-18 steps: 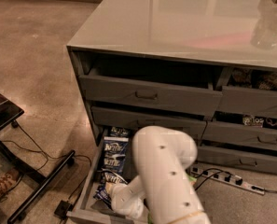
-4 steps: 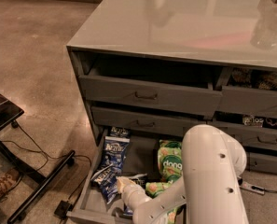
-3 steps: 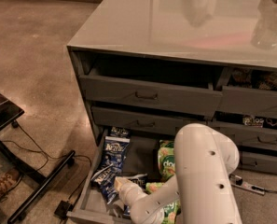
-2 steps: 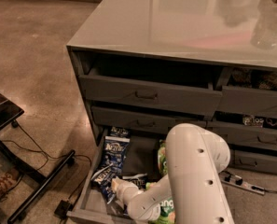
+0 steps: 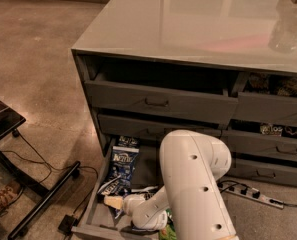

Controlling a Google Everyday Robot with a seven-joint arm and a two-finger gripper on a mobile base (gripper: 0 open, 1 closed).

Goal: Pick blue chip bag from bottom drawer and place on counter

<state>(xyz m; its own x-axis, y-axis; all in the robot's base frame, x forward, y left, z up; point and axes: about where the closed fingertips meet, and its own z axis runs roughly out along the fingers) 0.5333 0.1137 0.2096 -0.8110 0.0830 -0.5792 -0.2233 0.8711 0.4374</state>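
The bottom drawer (image 5: 91, 204) is pulled out at the lower left of the cabinet. A blue chip bag (image 5: 123, 160) lies flat in it toward the back. A second blue and white bag (image 5: 110, 186) lies crumpled just in front of the first. My gripper (image 5: 114, 202) is down inside the drawer, right at the near edge of that crumpled bag. My white arm (image 5: 190, 184) covers the right half of the drawer. A sliver of a green bag (image 5: 168, 232) shows under the arm. The glossy grey counter (image 5: 188, 19) spans the cabinet top.
Upper drawers (image 5: 158, 102) stand slightly open, with snacks showing at the right (image 5: 273, 129). A clear plastic item (image 5: 288, 31) sits on the counter's right edge. A black stand (image 5: 33, 199) and cables lie on the floor at left. A power strip (image 5: 253, 196) lies at right.
My arm has swung left over the drawer and now covers most of the green bag. The gripper has stayed low by the crumpled blue bag at the drawer's front.
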